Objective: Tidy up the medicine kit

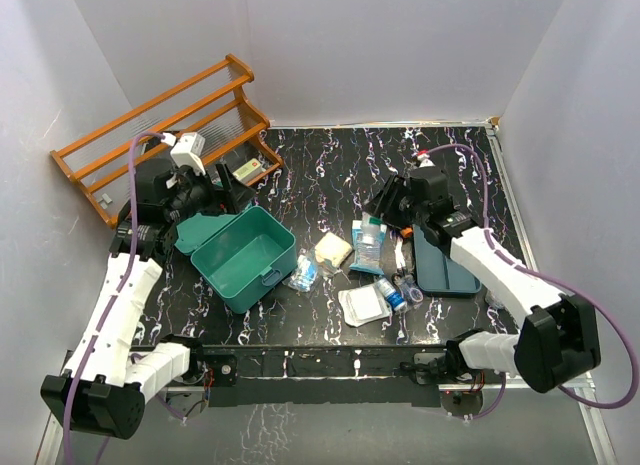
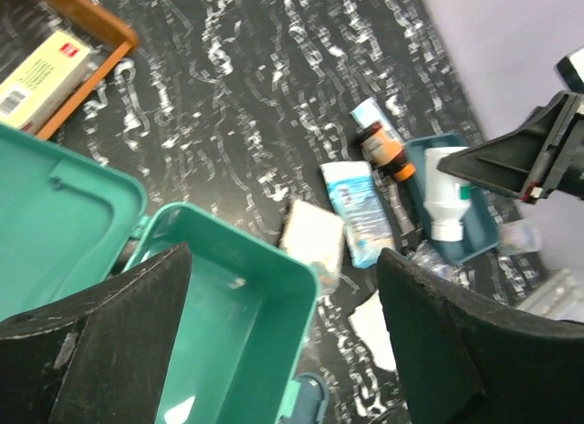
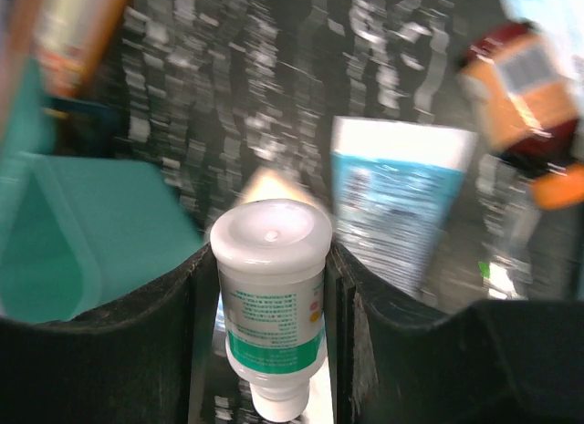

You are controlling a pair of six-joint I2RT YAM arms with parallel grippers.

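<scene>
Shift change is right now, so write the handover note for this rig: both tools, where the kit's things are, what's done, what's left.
Left tool: open, empty, above the open green box.
Right tool: shut on a white bottle, held off the table to the right of the box.
Box: lid open, looks empty.
Loose on the table between the box and the dark tray: tube, yellow packet, blister packs, small bottles.
Done: box is open, one bottle in hand.
Left: put the bottle and the loose items in the box, then close the lid.
</scene>
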